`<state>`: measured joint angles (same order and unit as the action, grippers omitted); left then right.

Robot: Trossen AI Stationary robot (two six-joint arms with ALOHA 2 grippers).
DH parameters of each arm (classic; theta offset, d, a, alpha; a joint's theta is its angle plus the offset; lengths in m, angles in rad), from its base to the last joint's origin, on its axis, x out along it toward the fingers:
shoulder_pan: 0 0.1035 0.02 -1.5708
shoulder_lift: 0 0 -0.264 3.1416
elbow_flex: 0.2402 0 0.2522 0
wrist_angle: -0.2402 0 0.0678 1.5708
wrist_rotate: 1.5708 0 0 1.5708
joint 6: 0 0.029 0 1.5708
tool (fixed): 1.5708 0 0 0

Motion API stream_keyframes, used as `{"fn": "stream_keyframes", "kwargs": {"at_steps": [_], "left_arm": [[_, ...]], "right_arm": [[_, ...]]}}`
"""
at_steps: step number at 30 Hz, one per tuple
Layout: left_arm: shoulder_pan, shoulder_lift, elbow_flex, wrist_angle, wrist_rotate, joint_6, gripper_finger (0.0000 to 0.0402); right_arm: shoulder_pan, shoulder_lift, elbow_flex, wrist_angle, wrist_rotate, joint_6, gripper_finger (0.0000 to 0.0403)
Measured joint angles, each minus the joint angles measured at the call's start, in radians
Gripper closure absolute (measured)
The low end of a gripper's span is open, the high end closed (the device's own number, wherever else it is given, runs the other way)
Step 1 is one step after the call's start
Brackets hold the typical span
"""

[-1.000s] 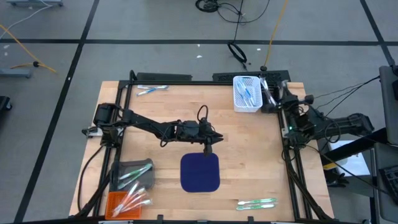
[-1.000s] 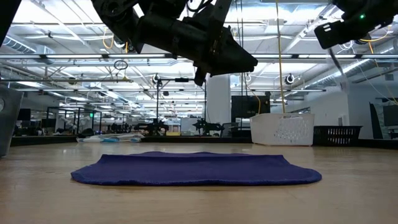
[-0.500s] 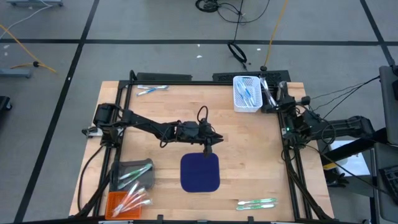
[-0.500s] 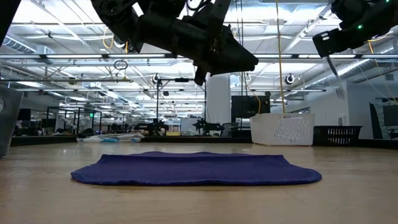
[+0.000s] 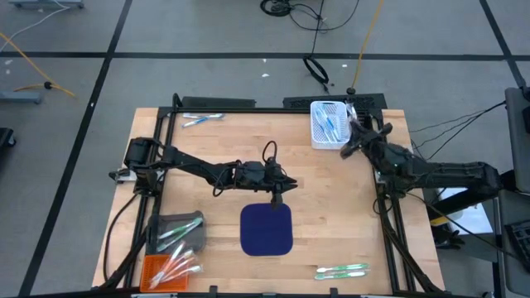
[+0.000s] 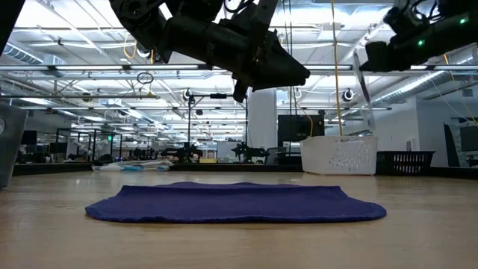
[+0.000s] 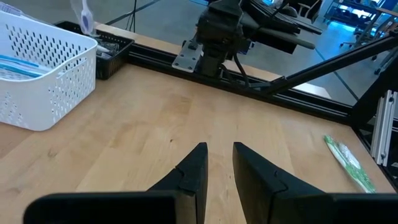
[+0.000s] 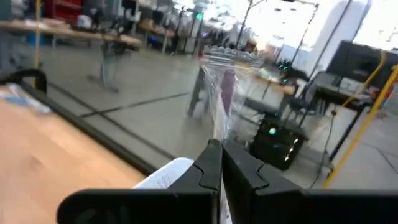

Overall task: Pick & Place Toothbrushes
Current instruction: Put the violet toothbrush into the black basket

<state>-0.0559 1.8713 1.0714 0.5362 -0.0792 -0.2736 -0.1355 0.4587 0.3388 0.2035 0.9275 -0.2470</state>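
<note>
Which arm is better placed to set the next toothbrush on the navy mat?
Right, probably: the right gripper is shut on a packaged toothbrush near the white basket. The left gripper hangs above the navy mat, holding nothing.

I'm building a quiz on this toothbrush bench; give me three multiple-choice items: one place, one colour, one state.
1. Where does the white basket stand?
A. far right corner of the table
B. on the mat
C. near left corner

2. What colour is the mat?
A. red
B. navy
C. yellow

3. How is the right gripper?
A. wide open, empty
B. shut on a packaged toothbrush
C. out of view

Key: 1 A, the high view shows it there; 2 B, both table views show navy; 3 B, the right wrist view shows the package between the shut fingers.
</note>
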Motion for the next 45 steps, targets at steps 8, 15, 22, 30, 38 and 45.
{"fn": "stream_keyframes", "kwargs": {"at_steps": [8, 15, 22, 30, 38, 45], "left_arm": [[0.000, 0.000, 0.000, -0.001, 0.000, 0.003, 0.0327], [0.000, 0.000, 0.000, -0.002, 0.000, 0.009, 0.0327], [0.000, 0.000, 0.000, -0.002, -0.001, 0.009, 0.0327], [-0.001, 0.000, 0.000, -0.002, -0.001, 0.009, 0.0327], [-0.002, 0.000, 0.000, -0.009, -0.001, 0.008, 0.0327], [-0.004, 0.000, 0.000, -0.010, -0.001, 0.004, 0.0327]], "right_arm": [[-0.278, -0.001, 0.065, -0.200, -0.249, 0.138, 0.0403], [-0.427, -0.001, 0.116, -0.328, -0.299, 0.164, 0.0403], [-0.540, 0.042, 0.147, -0.460, -0.408, 0.186, 0.0403], [-0.667, 0.145, 0.146, -0.464, -0.524, 0.185, 0.0403], [-0.738, 0.230, 0.146, -0.464, -0.558, 0.175, 0.0403], [-0.734, 0.226, 0.146, -0.463, -0.563, 0.200, 0.0403]]}}
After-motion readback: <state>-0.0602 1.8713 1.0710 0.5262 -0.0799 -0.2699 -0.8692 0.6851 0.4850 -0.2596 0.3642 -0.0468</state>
